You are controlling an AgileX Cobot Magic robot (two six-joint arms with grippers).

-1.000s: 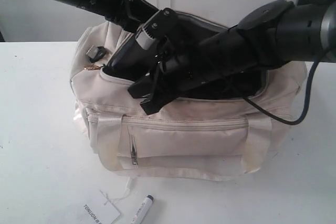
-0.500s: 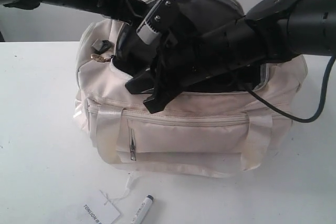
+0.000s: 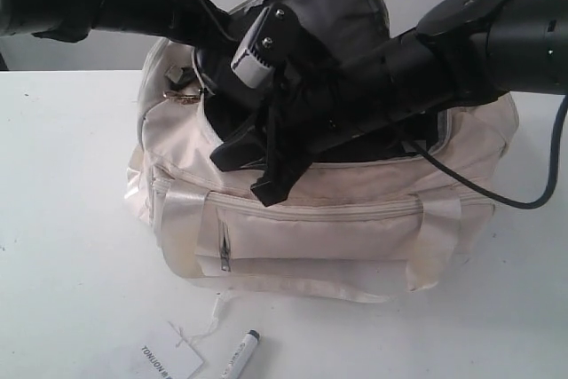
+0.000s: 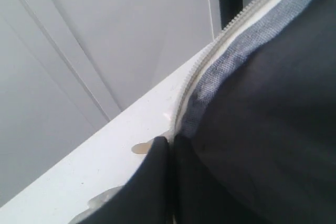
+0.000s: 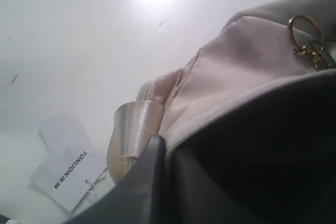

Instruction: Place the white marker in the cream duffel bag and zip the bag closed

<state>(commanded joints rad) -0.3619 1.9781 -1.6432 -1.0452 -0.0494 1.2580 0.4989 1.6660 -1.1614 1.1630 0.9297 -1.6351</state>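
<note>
Exterior view, read from left to right. Left arm (image 3: 89, 2) reaches in from the upper left toward the back of the bag (image 3: 319, 237). Its end effector (image 4: 169, 142), seen only in the left wrist view, is closed on the zipper edge of the top flap (image 3: 342, 6). The flap stands up and shows its grey lining. Gold keyring (image 3: 180, 95) hangs at the bag's left end. Paper tag (image 3: 169, 361) with black lettering lies on the white bench (image 3: 62, 246) in front of the bag. Marker (image 3: 240, 354) lies just beside the tag on its right, dark cap pointing toward the bag; it is outside the bag and well apart from both arms. Bag sits mid-bench with its main opening wide. Right end effector (image 3: 250, 175) is closed at the near rim of that opening; whether it pinches the fabric cannot be told. Black cable (image 3: 506, 197) loops from the right arm past the bag's right end.
</note>
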